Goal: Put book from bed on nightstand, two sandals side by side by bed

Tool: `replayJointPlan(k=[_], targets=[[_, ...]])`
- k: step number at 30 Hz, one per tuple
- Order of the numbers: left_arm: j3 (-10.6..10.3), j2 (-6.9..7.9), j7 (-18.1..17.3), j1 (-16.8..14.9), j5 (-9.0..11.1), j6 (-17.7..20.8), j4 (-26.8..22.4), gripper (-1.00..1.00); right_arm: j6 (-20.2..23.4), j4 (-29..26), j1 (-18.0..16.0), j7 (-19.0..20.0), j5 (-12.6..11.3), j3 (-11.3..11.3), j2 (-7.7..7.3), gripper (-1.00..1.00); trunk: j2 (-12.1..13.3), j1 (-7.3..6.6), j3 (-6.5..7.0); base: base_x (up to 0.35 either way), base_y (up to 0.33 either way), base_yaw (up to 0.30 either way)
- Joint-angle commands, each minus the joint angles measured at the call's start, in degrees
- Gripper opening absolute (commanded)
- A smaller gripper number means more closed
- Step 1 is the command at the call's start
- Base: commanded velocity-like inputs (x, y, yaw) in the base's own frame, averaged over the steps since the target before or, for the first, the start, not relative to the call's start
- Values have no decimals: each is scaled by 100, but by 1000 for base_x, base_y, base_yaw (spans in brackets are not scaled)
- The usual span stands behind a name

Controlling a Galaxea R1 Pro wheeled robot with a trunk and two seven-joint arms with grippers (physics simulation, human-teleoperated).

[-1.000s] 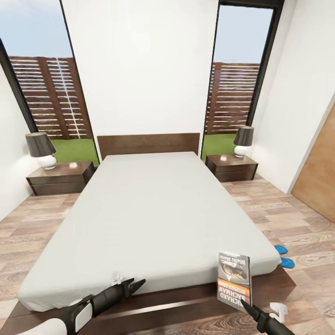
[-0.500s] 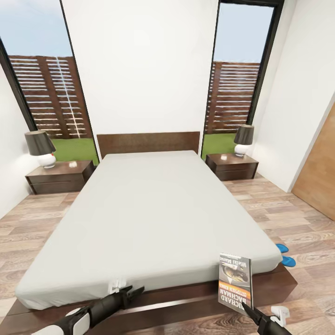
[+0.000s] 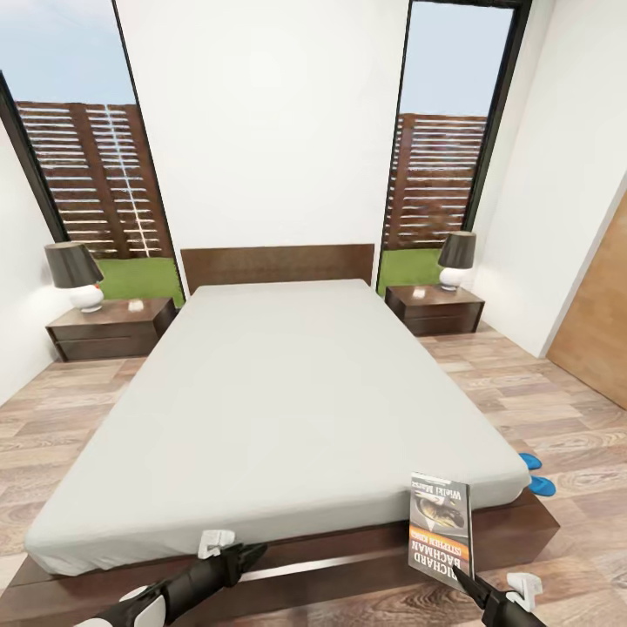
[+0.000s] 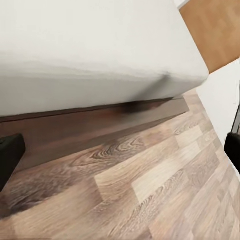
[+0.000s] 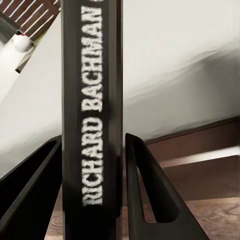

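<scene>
Clearly, the small thin paperback book (image 3: 440,530) with a dark photo cover, an orange band and white lettering stands upright in the air at the foot edge of the bed, near its right corner, pinched from below by the black right gripper (image 3: 461,576); in the right wrist view its dark spine (image 5: 92,115) reads "RICHARD BACHMAN" and sits between the two black fingers (image 5: 150,200), which press on it from both sides. One large low bed (image 3: 287,401) with a dark brown wooden frame, a flat headboard and a plain pale grey mattress takes the middle of the white-walled room. Two low dark brown wooden nightstands are there, one at the left side of the headboard (image 3: 109,329) and one at the right side (image 3: 434,311), and each carries one white lamp with a dark shade (image 3: 74,274) (image 3: 455,259). Two bright blue sandals (image 3: 535,473) lie on the light wood-plank floor (image 3: 540,392), just beside the right edge of the bed near its foot corner, close to each other. The black left gripper (image 3: 235,554) hangs before the foot edge of the bed frame with nothing in it; its fingertips (image 4: 7,157) are spread apart in the left wrist view. Two tall black-framed windows (image 3: 444,139) show a slatted fence.
</scene>
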Motion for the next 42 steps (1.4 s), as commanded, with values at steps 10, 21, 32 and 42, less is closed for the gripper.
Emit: replayJointPlan(k=[10,21,32,42], targets=[[-28,14,703,231,17,-120,6,100,-33,24,-14,21,24,-50,-3,-100,-406,220,-186,0,0,0],[-31,55,1242,515,12,-458,6,100,-35,24,-13,21,24,-50,-3,-100,-767,418,-347,0,0,0],[-31,60,1255,523,14,-460,6,100,-37,24,-11,12,24,-50,-3,-100,-767,418,-347,0,0,0],[-31,56,1260,523,12,-453,6,100,-38,24,-12,14,24,-50,-3,-100,-486,264,-222,0,0,0]])
